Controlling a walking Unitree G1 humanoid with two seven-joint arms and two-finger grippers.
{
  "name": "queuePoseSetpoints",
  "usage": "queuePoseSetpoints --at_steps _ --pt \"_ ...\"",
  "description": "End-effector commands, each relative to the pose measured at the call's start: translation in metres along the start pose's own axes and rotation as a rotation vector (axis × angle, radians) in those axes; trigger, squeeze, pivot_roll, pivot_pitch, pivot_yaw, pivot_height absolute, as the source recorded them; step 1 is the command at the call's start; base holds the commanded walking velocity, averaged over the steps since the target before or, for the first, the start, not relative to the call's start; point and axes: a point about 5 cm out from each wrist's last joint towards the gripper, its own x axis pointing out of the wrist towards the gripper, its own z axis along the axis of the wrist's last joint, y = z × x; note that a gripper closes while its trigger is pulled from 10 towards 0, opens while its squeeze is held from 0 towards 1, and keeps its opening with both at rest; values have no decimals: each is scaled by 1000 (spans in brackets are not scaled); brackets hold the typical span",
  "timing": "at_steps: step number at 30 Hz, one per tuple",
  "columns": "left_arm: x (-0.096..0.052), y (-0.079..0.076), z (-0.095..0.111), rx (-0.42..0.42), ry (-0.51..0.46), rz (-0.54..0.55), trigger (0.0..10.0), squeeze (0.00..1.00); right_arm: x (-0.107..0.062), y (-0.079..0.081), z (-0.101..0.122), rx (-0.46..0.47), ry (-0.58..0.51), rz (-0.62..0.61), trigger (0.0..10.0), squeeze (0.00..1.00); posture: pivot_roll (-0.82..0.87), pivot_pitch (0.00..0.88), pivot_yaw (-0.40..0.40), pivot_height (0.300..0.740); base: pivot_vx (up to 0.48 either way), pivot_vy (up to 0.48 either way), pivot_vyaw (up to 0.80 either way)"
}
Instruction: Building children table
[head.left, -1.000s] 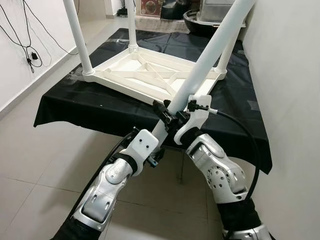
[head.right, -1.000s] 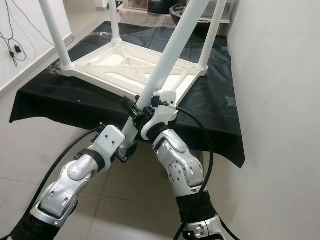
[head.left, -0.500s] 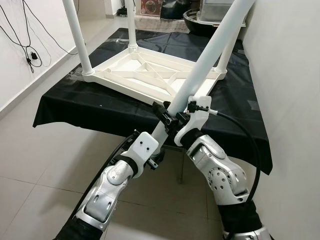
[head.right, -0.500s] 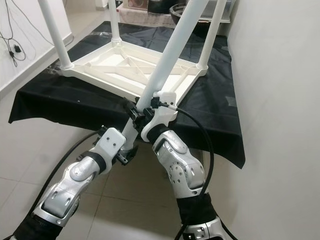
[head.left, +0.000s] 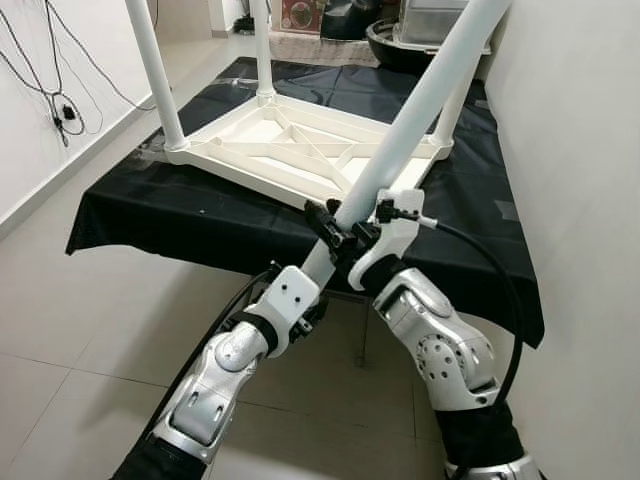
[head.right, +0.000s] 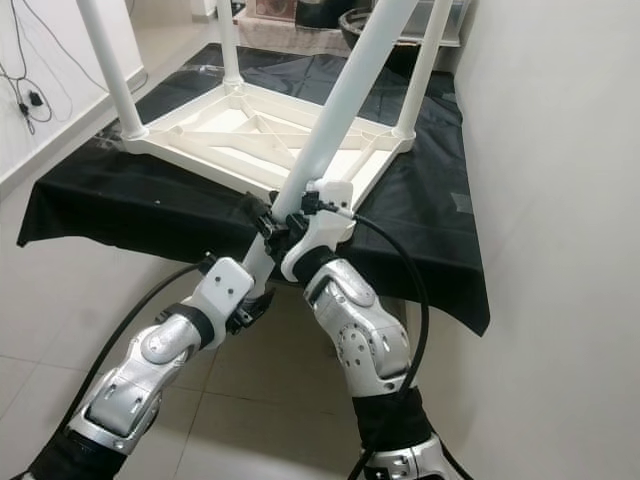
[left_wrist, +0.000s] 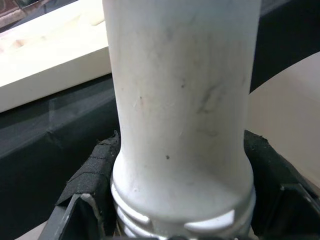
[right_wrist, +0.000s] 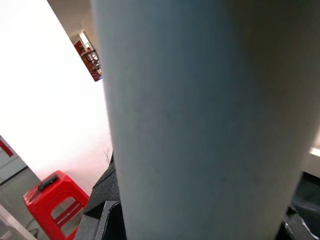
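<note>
A white children's table (head.left: 300, 150) lies upside down on a black-clothed table (head.left: 150, 215). Three white legs stand up from it: at the near left corner (head.left: 155, 75), at the far left (head.left: 262, 50) and at the right (head.left: 455, 105). A loose white leg (head.left: 420, 110) slants up to the right above the near right corner. My left gripper (head.left: 312, 290) is shut on its threaded lower end (left_wrist: 180, 100), with black foam-padded fingers (left_wrist: 95, 165) on either side. Just above, my right gripper (head.left: 345, 232) is shut on the same leg (right_wrist: 200, 120).
A white wall (head.left: 580, 150) runs close along the right. Tiled floor (head.left: 70, 320) lies to the left and below my arms. Cables (head.left: 60, 105) hang on the left wall. Dark clutter (head.left: 400, 30) sits behind the table. A red stool (right_wrist: 50, 200) appears in the right wrist view.
My left forearm has shifted slightly forward and to the right under the leg. The loose leg and my right gripper hold nearly the same place.
</note>
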Motion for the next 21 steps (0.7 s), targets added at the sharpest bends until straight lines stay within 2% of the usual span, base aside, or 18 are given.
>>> queuePoseSetpoints --at_steps 1,2,3,7,8,9,10,12,17,20,21 --pt "-3 -1 -11 -11 37 2 0 0 0 2 6 -30 -16 9 10000 0 43 95 -34 740 0 0 0" --pt "-3 -1 -11 -11 37 2 0 0 0 2 6 -30 -16 9 10000 0 43 95 -34 740 0 0 0" --pt "-3 0 -10 -12 30 -1 10000 0 -1 1 5 -37 -13 13 10000 1000 43 95 -34 740 0 0 0" --pt "-5 1 -7 -45 6 -24 10000 0 -2 -1 4 -48 -12 22 10000 1000 46 93 -34 740 0 0 0" --pt "-9 0 -3 -52 -39 -77 10000 0 -3 -3 4 -51 -8 42 10000 0 50 92 -35 740 0 0 0" --pt "-9 0 -3 -52 -39 -77 10000 0 -3 -3 4 -51 -8 42 10000 0 50 92 -35 740 0 0 0" --pt "-12 0 -2 -69 -63 -127 10000 0 -3 -5 5 -46 -5 57 10000 0 50 91 -34 740 0 0 0" --pt "-12 0 -2 -69 -63 -127 10000 0 -3 -5 5 -46 -5 57 10000 0 50 91 -34 740 0 0 0" --pt "-39 7 -9 -159 -81 -388 10000 0 -8 -14 11 -30 19 177 10000 0 57 87 -27 740 0 0 0" --pt "-43 8 -10 -195 -70 -421 10000 0 -9 -15 12 -43 27 186 10000 0 59 85 -28 740 0 0 0" --pt "-47 9 -11 -217 -63 -453 10000 0 -10 -15 12 -34 43 226 10000 0 56 83 -25 740 0 0 0"
